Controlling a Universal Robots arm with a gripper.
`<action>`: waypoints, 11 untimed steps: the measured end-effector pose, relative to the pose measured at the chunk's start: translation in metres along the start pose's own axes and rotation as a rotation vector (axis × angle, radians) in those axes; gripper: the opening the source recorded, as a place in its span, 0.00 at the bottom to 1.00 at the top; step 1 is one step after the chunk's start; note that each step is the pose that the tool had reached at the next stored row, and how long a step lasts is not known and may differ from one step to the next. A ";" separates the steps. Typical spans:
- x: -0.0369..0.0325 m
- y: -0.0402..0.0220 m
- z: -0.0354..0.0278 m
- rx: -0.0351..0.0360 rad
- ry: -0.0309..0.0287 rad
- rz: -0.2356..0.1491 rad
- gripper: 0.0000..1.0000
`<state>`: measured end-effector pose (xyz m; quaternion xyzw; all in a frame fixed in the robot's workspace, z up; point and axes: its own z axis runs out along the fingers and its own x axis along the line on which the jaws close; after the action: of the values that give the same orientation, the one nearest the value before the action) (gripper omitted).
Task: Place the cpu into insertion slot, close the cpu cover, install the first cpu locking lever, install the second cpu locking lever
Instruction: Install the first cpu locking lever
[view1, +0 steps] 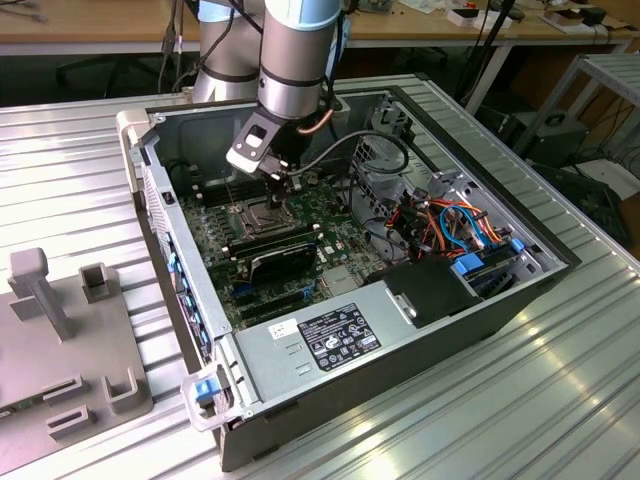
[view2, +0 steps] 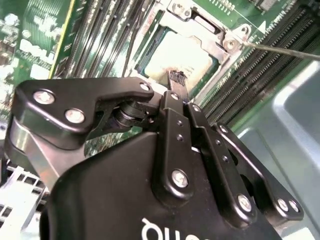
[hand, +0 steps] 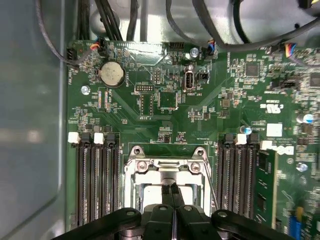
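Inside an open computer case (view1: 150, 190), my gripper (view1: 283, 190) hangs just above the processor socket on the green board. In both wrist views its black fingertips (view2: 177, 80) (hand: 173, 192) are pressed together, shut, with nothing visible between them, right over the cpu (view2: 170, 57) (hand: 150, 192). That silver-beige chip lies in the insertion slot and hides its contacts. The silver cpu cover (view2: 200, 25) (hand: 167, 167) frames the chip and appears to lie down on it. A thin wire locking lever (view2: 280, 50) (hand: 212, 187) slants up free beside the socket.
Long black memory slots (hand: 97, 185) flank the socket, and a memory stick (hand: 262, 185) stands on one side. A power supply (view1: 330, 335) and a tangle of coloured cables (view1: 460, 225) fill the case's near and right parts. A grey fixture (view1: 70, 340) sits at the exterior view's left.
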<state>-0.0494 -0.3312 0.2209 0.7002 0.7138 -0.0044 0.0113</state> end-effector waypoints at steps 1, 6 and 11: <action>-0.0001 0.0001 -0.0058 -0.0004 0.0002 -0.006 0.11; -0.0004 0.0002 -0.0194 -0.0029 0.0012 -0.092 0.11; -0.0004 0.0001 -0.0196 -0.0056 0.0023 -0.223 0.11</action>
<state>-0.0495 -0.3312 0.2405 0.6163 0.7874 -0.0029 0.0119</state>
